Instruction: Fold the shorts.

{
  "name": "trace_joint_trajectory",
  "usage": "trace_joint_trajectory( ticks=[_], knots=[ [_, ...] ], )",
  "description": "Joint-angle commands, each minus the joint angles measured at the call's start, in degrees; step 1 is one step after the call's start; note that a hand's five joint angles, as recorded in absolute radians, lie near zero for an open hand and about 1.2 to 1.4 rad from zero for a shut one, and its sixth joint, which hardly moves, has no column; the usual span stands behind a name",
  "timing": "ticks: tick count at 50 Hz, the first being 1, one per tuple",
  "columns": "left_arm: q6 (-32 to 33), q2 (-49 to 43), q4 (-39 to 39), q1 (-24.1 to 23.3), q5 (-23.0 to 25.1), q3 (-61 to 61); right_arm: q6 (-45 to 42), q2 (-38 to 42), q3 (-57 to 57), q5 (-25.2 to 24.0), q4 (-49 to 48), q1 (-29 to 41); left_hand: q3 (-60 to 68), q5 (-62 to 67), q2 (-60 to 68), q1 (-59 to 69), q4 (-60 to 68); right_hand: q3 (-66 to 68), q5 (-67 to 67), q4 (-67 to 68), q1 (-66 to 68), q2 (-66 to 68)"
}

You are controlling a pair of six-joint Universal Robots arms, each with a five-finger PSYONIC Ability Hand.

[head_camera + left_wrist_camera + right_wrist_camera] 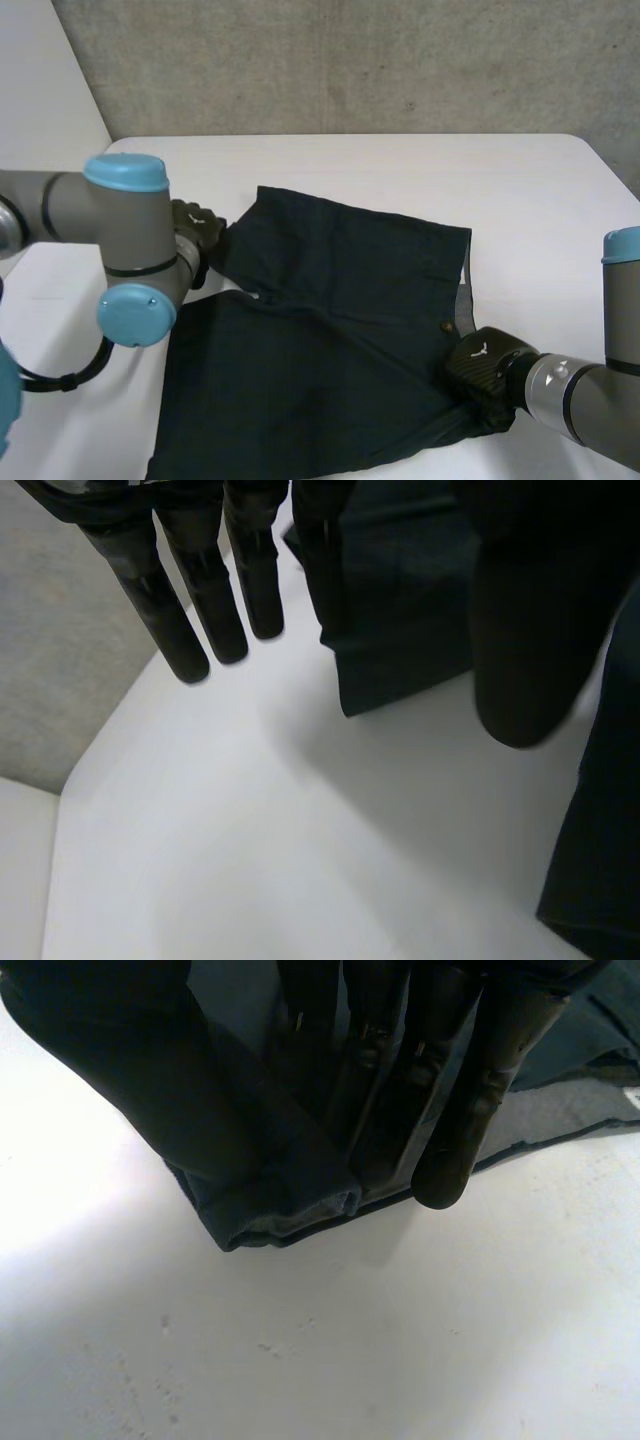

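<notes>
The dark navy shorts [340, 330] lie spread on the white table [400, 165], partly folded, with a small button near the waistband at the right. My left hand [195, 235] is at the shorts' left edge, beside a leg. In the left wrist view its fingers [190, 610] slant above the table, the thumb [530, 650] stands apart, and a corner of the shorts [400, 630] lies between them, ungripped. My right hand [485, 365] is at the near right corner of the shorts. Its thumb and fingers [480, 1080] pinch a folded edge of the cloth [290, 1210].
A grey concrete wall [350, 60] rises behind the table's far edge. Bare white tabletop surrounds the shorts at the back, the right [560, 200] and the near left. My left arm's joint [130, 250] hangs over the table left of the shorts.
</notes>
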Motion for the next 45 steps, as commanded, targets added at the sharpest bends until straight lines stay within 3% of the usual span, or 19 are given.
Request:
trace_joint_trajectory(
  ticks=[1, 8, 13, 24, 29, 33, 34, 36, 45],
  knots=[
    [-9.8, 14.8, -0.9, 0.6, 2.8, -10.5, 4.2, -0.1, -1.0, -0.4, -2.5, -0.4, -3.0, -2.5, -2.5, -1.9, -2.5, 12.6, 14.2, 11.8, 24.6, 13.1],
    [-14.2, 31.8, -4.0, 0.1, 11.1, -28.5, 11.8, -0.1, -3.0, -0.5, -5.0, -0.9, -2.2, -1.7, -1.7, -1.0, -1.7, 12.6, 14.2, 11.8, 24.6, 13.1],
    [-14.4, 39.6, -6.7, -0.7, 12.9, -39.4, 13.4, 0.1, -3.5, -0.3, -6.5, -1.1, -2.2, -1.7, -1.7, -1.0, -1.7, 12.6, 14.2, 11.8, 24.6, 13.1],
    [-13.9, 41.7, -6.8, -1.6, 13.0, -54.3, 13.9, 0.1, -3.3, 0.1, -7.9, -0.8, -2.0, -1.5, -1.5, -0.8, -1.5, 12.6, 14.2, 11.8, 24.6, 13.1],
    [-13.8, 37.2, -5.9, -1.4, 12.7, -55.4, 13.9, 0.2, -3.2, 0.1, -8.0, -0.5, -0.8, -0.3, -0.4, 0.3, -0.3, 12.6, 14.2, 11.8, 24.6, 13.1],
    [-13.7, 34.9, -3.9, -1.3, 12.4, -54.2, 13.9, 0.1, -3.2, 0.1, -7.9, -0.5, 26.0, 26.5, 26.5, 27.2, 26.5, 12.6, 14.2, 11.8, 24.6, 13.1],
    [-13.7, 34.8, -2.2, -1.4, 12.0, -53.0, 13.9, 0.0, -3.2, 0.1, -7.9, -0.5, 42.7, 43.3, 43.2, 43.9, 43.2, 12.6, 14.2, 11.8, 24.6, 13.1],
    [-13.7, 34.9, 0.0, -1.5, 11.3, -51.6, 13.9, 0.0, -3.3, 0.1, -7.9, -0.4, 52.4, 53.0, 52.9, 53.6, 52.9, 12.6, 14.2, 11.8, 24.6, 13.1],
    [-10.3, 29.1, 11.6, -1.8, 10.4, -35.1, 14.0, -0.2, -6.5, 0.2, -9.8, -0.4, 52.5, 53.0, 53.0, 53.6, 53.0, 12.6, 14.2, 11.8, 24.6, 13.1]
  ],
)
